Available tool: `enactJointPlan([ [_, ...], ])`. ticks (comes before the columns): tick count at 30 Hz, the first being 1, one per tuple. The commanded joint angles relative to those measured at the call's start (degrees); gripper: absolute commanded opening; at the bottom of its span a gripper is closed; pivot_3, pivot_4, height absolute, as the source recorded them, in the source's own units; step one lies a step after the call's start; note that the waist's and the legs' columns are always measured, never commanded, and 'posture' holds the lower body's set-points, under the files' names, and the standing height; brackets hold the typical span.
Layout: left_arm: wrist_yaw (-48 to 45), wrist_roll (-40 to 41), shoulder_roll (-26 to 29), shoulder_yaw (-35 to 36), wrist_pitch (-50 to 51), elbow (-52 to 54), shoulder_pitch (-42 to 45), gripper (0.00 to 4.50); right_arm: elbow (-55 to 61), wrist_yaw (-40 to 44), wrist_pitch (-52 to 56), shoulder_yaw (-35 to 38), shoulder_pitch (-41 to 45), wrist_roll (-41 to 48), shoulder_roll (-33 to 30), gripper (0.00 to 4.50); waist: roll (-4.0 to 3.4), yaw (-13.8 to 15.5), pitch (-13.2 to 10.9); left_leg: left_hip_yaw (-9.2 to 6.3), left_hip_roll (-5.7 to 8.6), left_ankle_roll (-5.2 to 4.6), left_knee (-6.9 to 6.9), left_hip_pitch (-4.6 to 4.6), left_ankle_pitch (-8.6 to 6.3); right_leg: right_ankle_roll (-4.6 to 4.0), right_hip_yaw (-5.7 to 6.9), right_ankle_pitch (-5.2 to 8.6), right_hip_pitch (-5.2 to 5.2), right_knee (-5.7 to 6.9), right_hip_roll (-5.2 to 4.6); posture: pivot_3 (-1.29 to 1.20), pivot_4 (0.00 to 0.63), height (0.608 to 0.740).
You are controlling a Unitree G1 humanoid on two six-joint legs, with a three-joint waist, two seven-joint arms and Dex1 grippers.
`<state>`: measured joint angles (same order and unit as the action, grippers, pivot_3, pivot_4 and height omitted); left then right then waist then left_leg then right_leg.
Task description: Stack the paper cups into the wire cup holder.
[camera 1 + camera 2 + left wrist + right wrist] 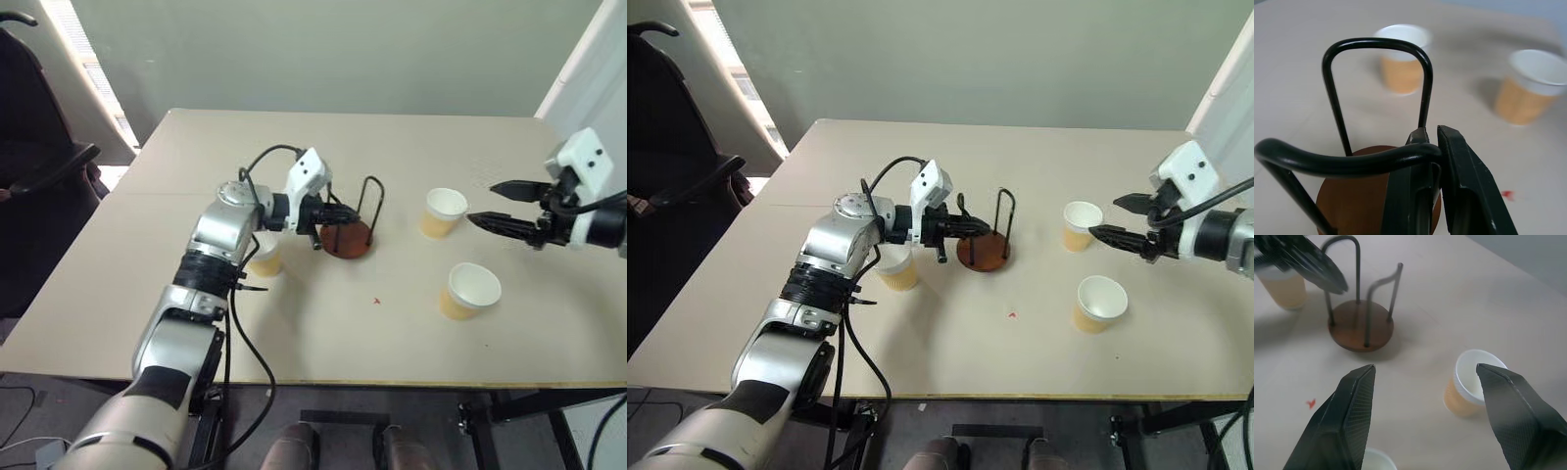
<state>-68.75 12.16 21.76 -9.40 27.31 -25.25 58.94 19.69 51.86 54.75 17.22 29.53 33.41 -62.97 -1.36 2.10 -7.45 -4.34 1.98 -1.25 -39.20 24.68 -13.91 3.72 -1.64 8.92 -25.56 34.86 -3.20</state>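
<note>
Left gripper (1432, 147) is clamped on one black wire loop of the wire cup holder (347, 238): round reddish-brown disc base with thin upright loops, standing mid-table, nearer the left edge than the right. Right gripper (1422, 377) hangs with fingers spread wide, empty, above the table's right side. Three paper cups, tan outside and white inside, all upright. One (265, 257) sits just left of the holder beneath the left arm; one (443, 211) stands toward the right edge; one (469, 290) stands nearer the front edge.
</note>
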Motion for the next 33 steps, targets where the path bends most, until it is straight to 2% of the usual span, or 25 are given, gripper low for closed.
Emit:
enactJointPlan([
  [1, -1.9, 2.0, -0.1, -0.5, 1.4, 5.0, -0.5, 0.03, 3.1, 2.7, 3.8, 7.4, -1.1, 5.2, -3.1, 3.41, 0.00, 0.0, 0.0, 0.01, 0.00, 0.00, 0.00, -0.01, 0.00, 0.01, -0.01, 0.01, 0.00, 0.01, 0.00, 0.00, 0.150, 0.740],
  [5, -1.9, 3.3, -1.6, -0.9, 3.7, 7.1, -1.2, 0.03, 4.9, 3.5, 8.2, 11.3, -1.9, 10.6, -4.6, 3.41, 0.00, 0.0, 0.0, 0.09, 0.00, 0.00, 0.00, -0.03, 0.00, 0.06, -0.02, 0.04, 0.00, 0.04, 0.00, 0.00, 0.150, 0.740],
  [10, -0.5, 3.6, -4.1, -2.2, 5.3, 8.9, -3.3, 0.03, 7.0, 2.5, 9.4, 11.3, -2.7, 12.9, -5.1, 3.41, 0.00, -0.1, 0.0, 0.12, 0.00, -0.06, -0.05, -0.06, 0.03, 0.12, -0.05, 0.01, 0.03, 0.04, -0.02, 0.00, 0.150, 0.740],
  [14, 0.1, 3.9, -5.0, -3.9, 7.2, 11.9, -6.3, 0.03, 7.8, 1.6, 8.8, 10.1, -3.2, 13.4, -4.9, 3.41, 0.00, -0.1, 0.0, 0.15, 0.00, -0.10, -0.07, -0.08, 0.05, 0.16, -0.07, 0.00, 0.04, 0.06, -0.03, 0.00, 0.150, 0.740],
  [26, -3.5, 4.3, -1.2, -8.6, 7.9, 18.5, -11.2, 0.03, 5.4, 1.6, 3.8, 2.2, 2.2, 11.9, -4.8, 3.41, -0.01, -0.1, 0.0, 0.18, 0.00, -0.19, -0.09, -0.21, 0.10, 0.20, -0.10, -0.01, 0.17, 0.05, -0.03, 0.00, 0.150, 0.740],
  [27, -3.7, 4.0, -0.7, -8.9, 7.4, 18.5, -11.3, 0.65, 5.0, 2.0, 3.3, 1.1, 2.7, 11.7, -4.8, 3.41, 0.00, -0.1, 0.0, 0.19, 0.00, -0.21, -0.09, -0.22, 0.10, 0.20, -0.10, -0.01, 0.17, 0.05, -0.04, 0.00, 0.150, 0.740],
  [29, -3.8, 3.4, 0.0, -9.3, 6.3, 18.2, -11.2, 1.23, 4.2, 2.7, 2.1, -0.7, 3.7, 11.1, -4.9, 3.41, -0.01, -0.1, 0.0, 0.17, 0.00, -0.23, -0.11, -0.23, 0.11, 0.21, -0.10, -0.02, 0.20, 0.05, -0.04, 0.00, 0.150, 0.740],
  [33, -3.8, 1.5, 1.9, -10.0, 2.5, 17.5, -11.3, 2.75, 1.6, 4.9, -1.2, -5.5, 7.0, 8.6, -5.2, 3.41, -0.01, -0.2, 0.0, 0.16, 0.00, -0.25, -0.13, -0.22, 0.10, 0.20, -0.10, -0.02, 0.20, 0.05, -0.04, 0.00, 0.150, 0.740],
])
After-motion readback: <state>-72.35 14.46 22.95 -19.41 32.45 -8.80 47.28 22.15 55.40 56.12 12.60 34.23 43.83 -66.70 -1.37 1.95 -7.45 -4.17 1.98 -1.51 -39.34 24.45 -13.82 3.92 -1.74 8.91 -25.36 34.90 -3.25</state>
